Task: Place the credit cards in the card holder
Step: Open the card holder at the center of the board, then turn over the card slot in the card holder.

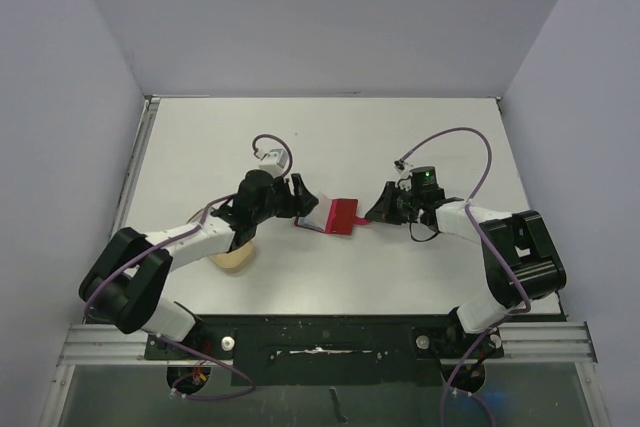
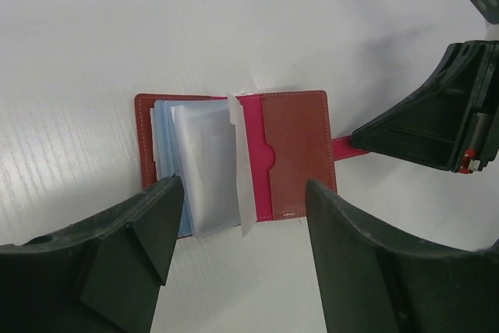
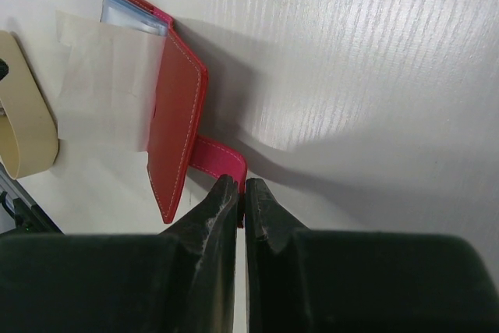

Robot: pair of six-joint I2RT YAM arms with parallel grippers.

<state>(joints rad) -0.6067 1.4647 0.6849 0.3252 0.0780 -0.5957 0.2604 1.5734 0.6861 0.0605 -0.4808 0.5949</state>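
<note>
I observed the card holder (image 1: 338,215) lying open on the worktop (image 1: 420,137). The clear plastic sleeves sat on its leaf toward the left hand (image 2: 243,193) and overhung its near edge. That hand was spread wide and empty, straddling that edge. The right hand (image 3: 240,193) was pinched tight on the snap tab (image 3: 222,163). Worktop surface extended beyond the card holder's far edge.

Right gripper (image 3: 242,191), jaws together, pinches the card holder (image 3: 178,107) by its tab (image 3: 220,160).
</note>
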